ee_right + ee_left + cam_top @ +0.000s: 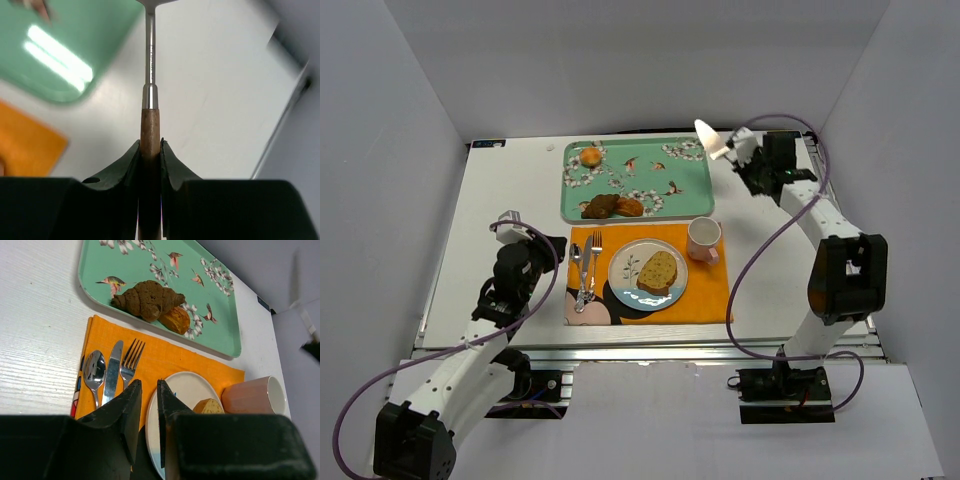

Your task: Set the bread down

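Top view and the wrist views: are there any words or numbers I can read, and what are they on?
No readable text anywhere.
Small dark label on the white table's far-left edge: too small to read.
Wooden-handled steel utensil: faint shaft marks, blurred.
Mint-green bird-patterned tray: pictures only.

Matt white with faint wood-like grain across the tabletop (40, 355). Glossy, smooth, plastic-looking green on the tray (95, 265), at twelve o'clock of the coarse woven orange cloth placemat (165, 360). Mirror-polished metal for spoon (94, 369), knife (113, 371) and fork (130, 362). Smooth white glaze on the plate (185, 387), satin pink on the cup (247, 395). Porous, rough crumb on the bread (209, 406). Smooth brown wood, then brushed metal along the utensil (150, 125) in the right pincer (150, 146), with matt black plastic fingers (122, 170).
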You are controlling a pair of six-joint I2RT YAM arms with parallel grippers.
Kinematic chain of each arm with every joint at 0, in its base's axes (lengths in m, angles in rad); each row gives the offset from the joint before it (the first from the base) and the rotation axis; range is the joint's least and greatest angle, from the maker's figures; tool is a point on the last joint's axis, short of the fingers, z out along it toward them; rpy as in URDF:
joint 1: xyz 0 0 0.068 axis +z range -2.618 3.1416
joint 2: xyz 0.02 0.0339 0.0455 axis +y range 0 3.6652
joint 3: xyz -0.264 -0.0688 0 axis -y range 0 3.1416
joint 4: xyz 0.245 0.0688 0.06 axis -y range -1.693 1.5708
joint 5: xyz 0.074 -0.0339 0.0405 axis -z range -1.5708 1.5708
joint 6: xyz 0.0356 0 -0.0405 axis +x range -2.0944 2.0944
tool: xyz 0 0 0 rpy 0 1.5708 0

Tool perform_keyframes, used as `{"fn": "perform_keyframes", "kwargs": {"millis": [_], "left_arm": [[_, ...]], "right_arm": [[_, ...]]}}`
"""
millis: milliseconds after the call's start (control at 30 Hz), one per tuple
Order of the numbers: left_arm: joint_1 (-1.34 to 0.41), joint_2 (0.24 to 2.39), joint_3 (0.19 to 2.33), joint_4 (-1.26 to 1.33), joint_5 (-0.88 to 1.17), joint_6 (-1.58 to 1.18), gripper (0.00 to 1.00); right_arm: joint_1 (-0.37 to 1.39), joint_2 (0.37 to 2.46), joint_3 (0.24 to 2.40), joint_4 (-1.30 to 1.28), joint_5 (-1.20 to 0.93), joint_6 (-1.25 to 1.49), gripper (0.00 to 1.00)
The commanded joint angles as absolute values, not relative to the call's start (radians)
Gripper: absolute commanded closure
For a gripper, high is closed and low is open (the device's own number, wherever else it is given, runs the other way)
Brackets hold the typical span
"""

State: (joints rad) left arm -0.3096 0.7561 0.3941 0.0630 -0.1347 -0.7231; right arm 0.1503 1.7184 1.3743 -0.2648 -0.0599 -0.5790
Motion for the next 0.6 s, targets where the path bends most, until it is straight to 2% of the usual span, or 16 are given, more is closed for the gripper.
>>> {"fn": "perform_keyframes", "kwargs": {"millis": [0, 233, 367, 567], "left_arm": [[-0.308, 0.736, 0.371, 0.105, -0.114, -0.728, 0.7], [-0.307, 0.732, 0.348, 0.127, -0.092, -0.739, 0.7], [-0.307, 0.712, 0.328, 0.14, -0.091, -0.75, 0.7], [-0.307, 0.695, 0.328, 0.124, -0.094, -0.746, 0.7]], "right_arm": [[0.055, 1.608, 1.225, -0.343, 0.025, -0.359, 1.0], [-0.053, 1.494, 1.024, -0.349, 0.054, -0.344, 1.0], [-0.057, 1.448, 0.93, -0.319, 0.039, -0.338, 1.0], [-0.058, 1.532, 0.93, -0.309, 0.036, -0.304, 0.84]]}}
